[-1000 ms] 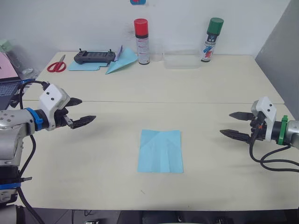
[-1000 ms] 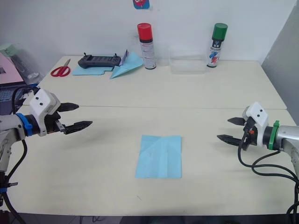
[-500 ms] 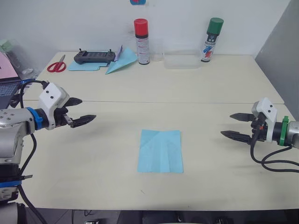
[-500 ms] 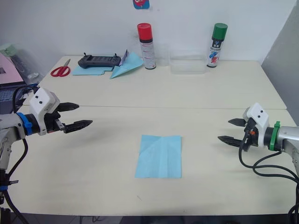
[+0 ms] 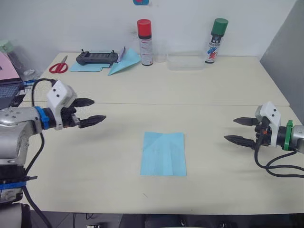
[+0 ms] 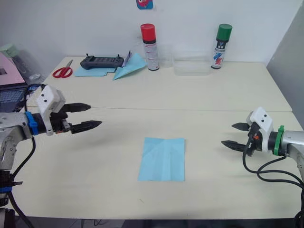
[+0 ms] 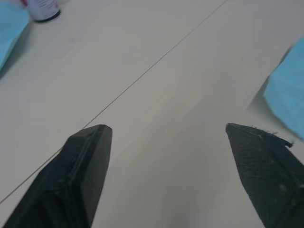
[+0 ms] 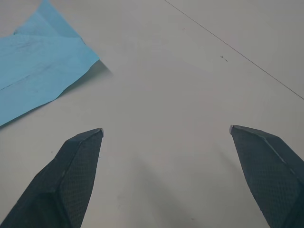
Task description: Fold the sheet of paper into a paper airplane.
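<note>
**Creased sheet flat at table centre, both grippers spread and empty**

No legible writing anywhere: label print on red-capped spray can [image 5: 144, 42] and green-capped spray can [image 5: 214, 41] too small to read. Blue-and-red sticker [image 6: 145, 4] on white wall cut off by frame edge. Clear plastic tray [image 5: 185, 61] hard to make out against the wall.

Thin light-blue sheet of paper [image 5: 163, 153] with diagonal creases lying flat on cream table [image 5: 228, 85], between left gripper [image 5: 91, 111] and right gripper [image 5: 239, 129], well apart from each. Both pairs of black fingers spread apart, holding nothing, above the tabletop.

Along far edge: red-handled scissors [image 5: 58, 66], black controller [image 5: 97, 57] on blue sheet [image 5: 85, 67], light-blue paper dart [image 5: 122, 62]. Straight seam line across tabletop.
</note>
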Robot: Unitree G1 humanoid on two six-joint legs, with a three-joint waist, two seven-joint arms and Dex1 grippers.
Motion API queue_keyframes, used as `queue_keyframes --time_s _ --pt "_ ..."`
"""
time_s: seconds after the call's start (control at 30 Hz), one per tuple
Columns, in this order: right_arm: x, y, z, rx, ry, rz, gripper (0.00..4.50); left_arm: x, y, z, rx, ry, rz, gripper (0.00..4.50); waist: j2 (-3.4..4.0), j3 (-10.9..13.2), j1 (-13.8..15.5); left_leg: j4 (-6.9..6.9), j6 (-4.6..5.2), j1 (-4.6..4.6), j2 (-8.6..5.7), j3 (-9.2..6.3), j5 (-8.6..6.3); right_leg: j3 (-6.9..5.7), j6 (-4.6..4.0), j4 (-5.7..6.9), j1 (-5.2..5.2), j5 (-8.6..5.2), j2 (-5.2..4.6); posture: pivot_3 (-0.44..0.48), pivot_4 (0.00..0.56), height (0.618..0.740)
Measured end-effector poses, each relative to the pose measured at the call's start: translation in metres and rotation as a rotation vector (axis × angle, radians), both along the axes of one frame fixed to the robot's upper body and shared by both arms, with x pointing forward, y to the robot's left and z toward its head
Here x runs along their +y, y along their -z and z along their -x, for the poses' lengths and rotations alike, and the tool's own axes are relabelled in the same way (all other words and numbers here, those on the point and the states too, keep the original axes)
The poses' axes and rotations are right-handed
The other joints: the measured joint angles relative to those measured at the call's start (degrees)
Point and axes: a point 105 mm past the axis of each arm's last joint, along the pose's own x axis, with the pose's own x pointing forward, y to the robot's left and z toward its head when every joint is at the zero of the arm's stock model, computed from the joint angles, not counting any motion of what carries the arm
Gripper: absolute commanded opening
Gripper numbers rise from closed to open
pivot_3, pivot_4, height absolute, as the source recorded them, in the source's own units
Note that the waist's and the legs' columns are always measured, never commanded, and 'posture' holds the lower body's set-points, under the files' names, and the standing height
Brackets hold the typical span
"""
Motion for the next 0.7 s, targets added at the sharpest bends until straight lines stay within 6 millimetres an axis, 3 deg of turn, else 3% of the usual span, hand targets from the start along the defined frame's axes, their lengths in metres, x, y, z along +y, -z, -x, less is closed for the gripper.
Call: queue_keyframes --time_s 0.13,0.33,0.5,0.7 --pt "0.002 0.001 -0.002 -0.007 0.003 -0.009 4.50 -0.035 0.001 0.002 0.008 0.110 0.031 1.83 0.00 0.00 0.03 0.03 0.00 0.00 -0.01 0.00 0.00 0.00 0.00 0.01 0.01 0.01 0.00 0.000 0.150 0.740" --pt "0.012 0.010 -0.007 -0.013 0.022 -0.030 4.50 -0.094 0.019 0.006 0.038 0.243 0.109 0.03 0.00 -0.01 0.09 0.18 0.00 -0.01 -0.01 -0.01 0.00 0.01 0.01 0.04 0.06 0.02 0.00 0.000 0.150 0.740" --pt "0.038 0.017 -0.006 -0.025 -0.010 -0.069 4.50 -0.128 0.061 0.014 0.156 0.266 0.185 0.03 0.01 -0.01 -0.05 0.34 0.00 -0.03 -0.01 -0.04 0.00 0.02 0.03 0.08 0.08 0.05 0.02 0.000 0.150 0.740" --pt "0.046 0.020 -0.009 -0.040 0.012 -0.083 4.50 -0.119 0.112 0.025 0.258 0.224 0.061 0.03 0.02 -0.02 0.03 0.52 0.00 -0.02 -0.04 -0.06 0.00 0.04 0.09 0.08 0.18 0.08 0.02 0.000 0.150 0.740"
